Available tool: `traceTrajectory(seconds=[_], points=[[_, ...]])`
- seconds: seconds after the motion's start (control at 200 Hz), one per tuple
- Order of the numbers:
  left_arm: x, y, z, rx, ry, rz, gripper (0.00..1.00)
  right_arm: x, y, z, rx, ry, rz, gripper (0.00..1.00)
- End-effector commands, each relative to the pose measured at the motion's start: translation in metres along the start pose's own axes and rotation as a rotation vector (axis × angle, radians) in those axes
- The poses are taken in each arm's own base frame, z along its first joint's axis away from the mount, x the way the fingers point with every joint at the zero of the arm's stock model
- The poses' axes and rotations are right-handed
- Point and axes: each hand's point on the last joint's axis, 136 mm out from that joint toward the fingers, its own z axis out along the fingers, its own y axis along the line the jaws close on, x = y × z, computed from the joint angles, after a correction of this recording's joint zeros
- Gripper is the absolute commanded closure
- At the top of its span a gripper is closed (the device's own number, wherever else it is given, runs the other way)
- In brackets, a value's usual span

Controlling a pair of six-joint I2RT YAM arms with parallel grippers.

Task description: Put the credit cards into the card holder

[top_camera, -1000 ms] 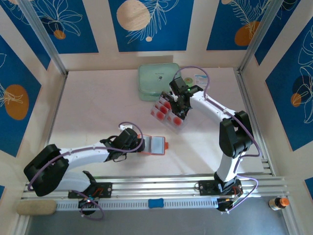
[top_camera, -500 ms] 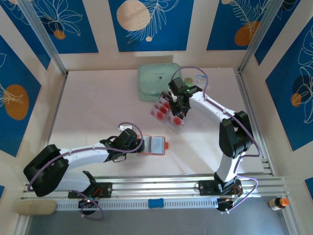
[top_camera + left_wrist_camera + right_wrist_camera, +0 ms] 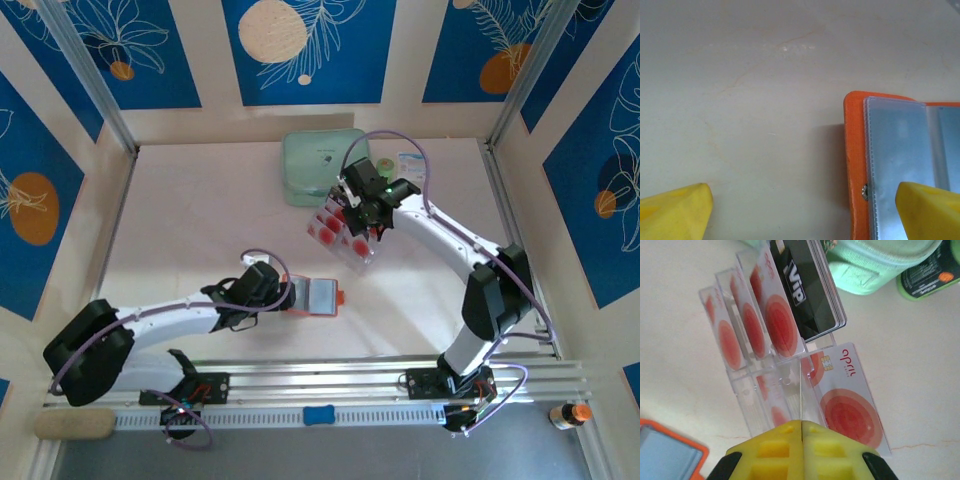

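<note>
Between the right hand's (image 3: pixel 801 432) pressed-together fingers, one of the credit cards (image 3: pixel 801 390) stands edge-on above the clear tray (image 3: pixel 742 390); lift it straight up, clear of its neighbours. Nearer on the counter (image 3: pixel 200 220), the card holder (image 3: pixel 318 296) lies open with the left hand (image 3: pixel 283 297) spread at its edge

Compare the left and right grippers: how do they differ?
The left gripper has jaws wide open; the right gripper has them shut. Left holds nothing; right pinches a credit card edge-on. Left sits at the card holder, right above the clear tray. Both have yellow fingers.
</note>
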Motion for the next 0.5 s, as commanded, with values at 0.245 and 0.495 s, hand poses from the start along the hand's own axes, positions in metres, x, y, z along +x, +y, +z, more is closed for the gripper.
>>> traceTrajectory(seconds=[0.245,0.495], points=[[-0.023,-0.009,-0.022,0.023,-0.046,0.027,0.06,0.0,0.025,-0.063,-0.263,-0.154,0.245,1.0],[-0.032,-0.023,-0.021,0.032,-0.023,0.108,0.06,0.022,0.051,-0.067,-0.551,-0.205,0.516,1.0]])
